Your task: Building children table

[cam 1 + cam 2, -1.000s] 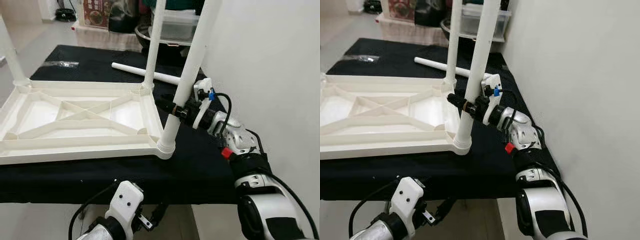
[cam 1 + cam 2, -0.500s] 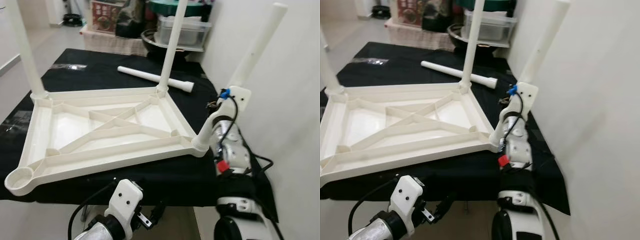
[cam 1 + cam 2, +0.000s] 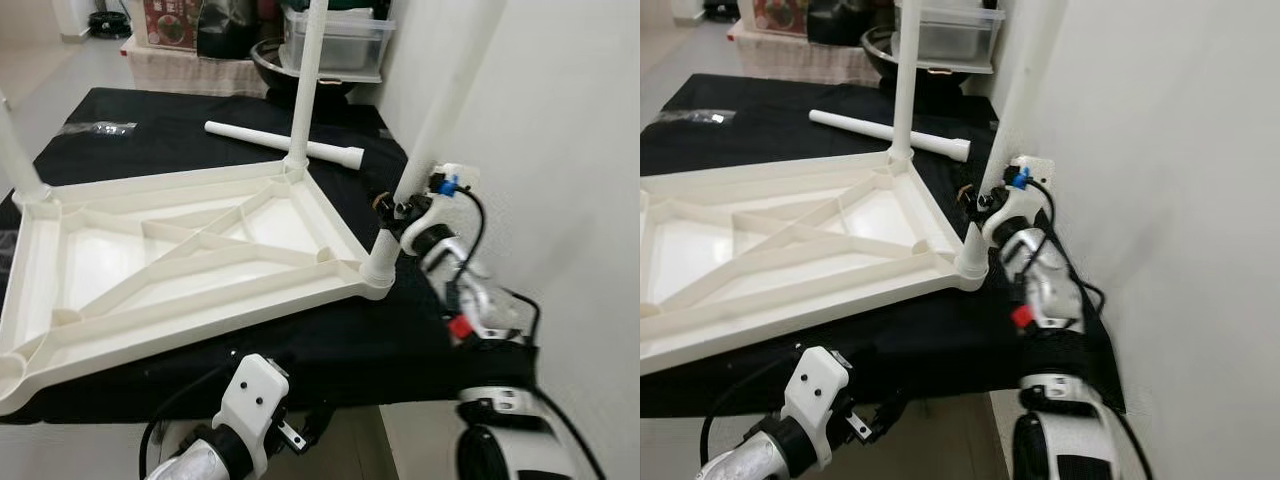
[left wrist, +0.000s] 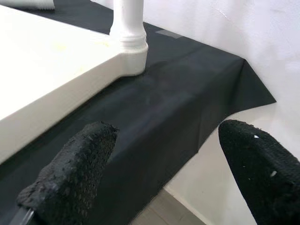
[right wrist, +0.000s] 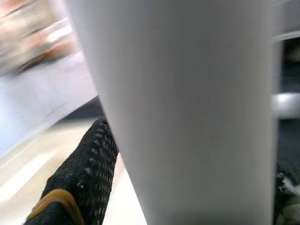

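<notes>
The left gripper point(image 4: 164, 173) is idling near the desk point(image 3: 200, 130) edge, fingers wide. The upturned tabletop point(image 3: 190, 260) is lying on the desk while the right gripper point(image 3: 400, 208) is clasping the corner leg point(image 3: 440, 110), likely seating it.

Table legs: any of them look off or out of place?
Yes. The near-right leg, held by the right gripper, leans toward the wall, while the far leg stands upright in its corner. One more leg lies loose on the black cloth behind the upturned tabletop, and the near-left socket has none.
</notes>
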Controlling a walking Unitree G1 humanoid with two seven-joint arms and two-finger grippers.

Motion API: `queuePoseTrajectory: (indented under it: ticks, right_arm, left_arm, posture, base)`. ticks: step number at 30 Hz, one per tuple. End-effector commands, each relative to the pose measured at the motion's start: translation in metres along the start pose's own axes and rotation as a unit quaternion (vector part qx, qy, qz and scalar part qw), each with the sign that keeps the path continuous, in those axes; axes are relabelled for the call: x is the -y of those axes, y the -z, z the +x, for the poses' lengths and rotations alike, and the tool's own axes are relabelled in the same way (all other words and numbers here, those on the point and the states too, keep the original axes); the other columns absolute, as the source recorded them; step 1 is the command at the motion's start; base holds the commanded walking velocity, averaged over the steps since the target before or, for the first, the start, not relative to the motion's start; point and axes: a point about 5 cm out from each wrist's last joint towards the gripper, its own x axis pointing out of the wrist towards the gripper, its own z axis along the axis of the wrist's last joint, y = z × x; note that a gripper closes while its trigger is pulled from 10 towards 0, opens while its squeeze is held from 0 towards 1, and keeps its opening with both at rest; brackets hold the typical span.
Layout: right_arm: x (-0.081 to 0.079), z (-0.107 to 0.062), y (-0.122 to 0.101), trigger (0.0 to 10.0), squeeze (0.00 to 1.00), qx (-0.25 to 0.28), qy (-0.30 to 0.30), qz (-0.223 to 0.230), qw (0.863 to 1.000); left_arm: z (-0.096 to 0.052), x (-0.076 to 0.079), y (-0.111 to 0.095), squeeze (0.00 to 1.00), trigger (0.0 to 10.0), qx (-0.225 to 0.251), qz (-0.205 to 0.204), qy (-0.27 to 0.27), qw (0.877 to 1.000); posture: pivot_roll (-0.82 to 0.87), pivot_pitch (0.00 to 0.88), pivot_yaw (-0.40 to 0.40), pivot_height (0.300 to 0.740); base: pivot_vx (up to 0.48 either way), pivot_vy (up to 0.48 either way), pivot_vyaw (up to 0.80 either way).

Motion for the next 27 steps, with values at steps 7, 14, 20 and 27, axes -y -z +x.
queuePoseTrajectory:
  ticks: [7, 14, 20, 27]
  right_arm:
    - [-0.024, -0.014, 0.003, 10.0, 0.0, -0.065, -0.298, 0.039, 0.952]
    - [-0.052, 0.008, 0.002, 0.0, 0.0, -0.058, -0.401, 0.041, 0.913]
    - [-0.06, 0.032, 0.008, 0.0, 0.0, -0.034, -0.334, 0.027, 0.942]
    - [-0.045, 0.037, 0.018, 0.0, 0.0, -0.031, -0.191, -0.003, 0.981]
  left_arm:
    - [0.0, 0.001, 0.004, 0.0, 10.0, -0.009, -0.009, -0.001, 1.0]
    - [-0.001, 0.0, 0.004, 0.0, 10.0, -0.009, -0.008, -0.009, 1.0]
    - [-0.002, 0.001, 0.003, 0.0, 10.0, -0.009, -0.009, -0.009, 1.0]
    - [-0.001, 0.003, 0.004, 0.0, 10.0, -0.01, -0.011, -0.005, 1.0]
  posture:
    - [0.15, 0.095, -0.141, 0.74]
    - [0.16, 0.096, -0.145, 0.74]
    - [0.17, 0.094, -0.147, 0.74]
    - [0.16, 0.091, -0.145, 0.74]
  base:
    - [0.0, 0.0, 0.0]
    - [0.0, 0.0, 0.0]
    - [0.0, 0.0, 0.0]
    - [0.0, 0.0, 0.0]
